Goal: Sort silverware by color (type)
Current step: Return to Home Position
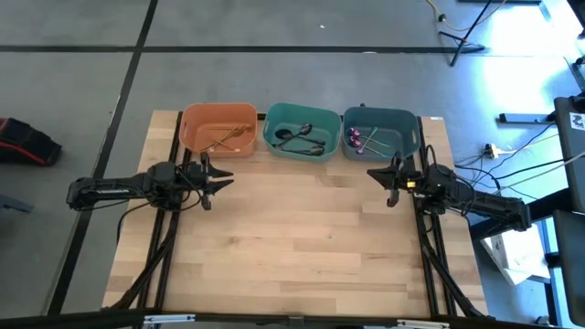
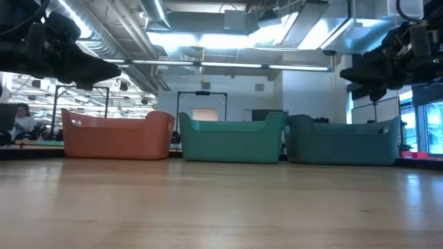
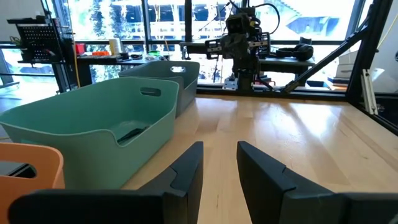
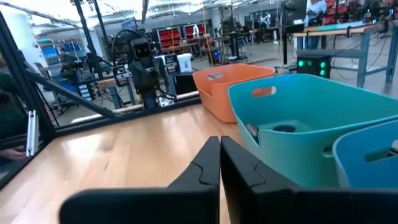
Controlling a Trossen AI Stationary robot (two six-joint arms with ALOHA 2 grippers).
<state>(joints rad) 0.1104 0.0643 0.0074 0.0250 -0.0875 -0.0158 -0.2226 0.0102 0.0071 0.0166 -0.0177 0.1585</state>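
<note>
Wooden surface [image 1: 302,238] carries three bins in a row along its far edge, and all the silverware lies inside them. Gold pieces [image 1: 228,137] are in the orange bin [image 1: 194,117], dark pieces [image 1: 302,141] in the teal bin [image 1: 325,115], and purple pieces [image 1: 362,139] in the blue-grey bin [image 1: 409,123]. Wide open board lies between the bins and the near edge. Left gripper [image 1: 222,179] hangs near the orange bin, jaws parted narrowly, holding nothing. Right gripper [image 1: 375,174] hangs near the blue-grey bin, jaws pressed together. Both stand apart from the bins. Grey floor [image 1: 73,91] surrounds the surface. Low view shows only bin walls; the high view alone shows all contents.
</note>
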